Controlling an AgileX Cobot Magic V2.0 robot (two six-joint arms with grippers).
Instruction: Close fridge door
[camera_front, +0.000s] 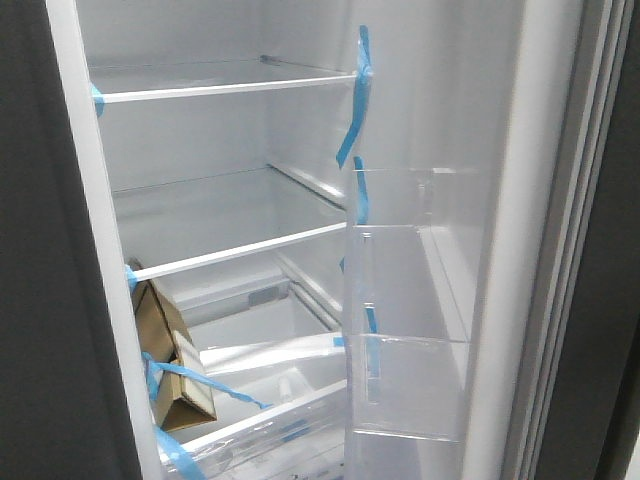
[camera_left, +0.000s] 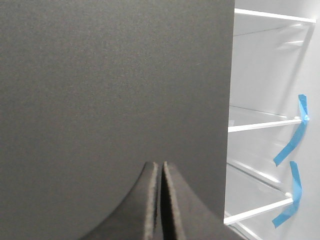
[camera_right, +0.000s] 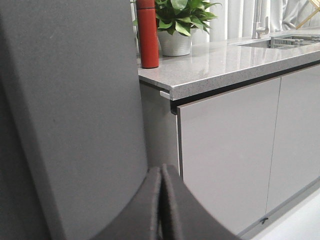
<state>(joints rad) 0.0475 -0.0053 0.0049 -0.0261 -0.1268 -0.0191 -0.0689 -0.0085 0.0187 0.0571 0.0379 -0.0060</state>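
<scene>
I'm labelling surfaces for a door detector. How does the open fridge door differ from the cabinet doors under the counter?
The matte dark grey fridge door looks textured; the glossy light grey cabinet doors look smooth. The fridge door stands taller than the speckled countertop; the cabinet doors sit below it. Both are flat and handle-free.

Dark, curved, matte gripper (camera_left: 161, 210) fingers (camera_right: 145, 210)

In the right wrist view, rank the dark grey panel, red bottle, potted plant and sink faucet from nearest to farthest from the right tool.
1. Dark grey panel, right beside the right tool.
2. Red bottle, at the countertop's near end.
3. Potted plant, just behind the bottle.
4. Sink faucet, far along the counter.
</scene>
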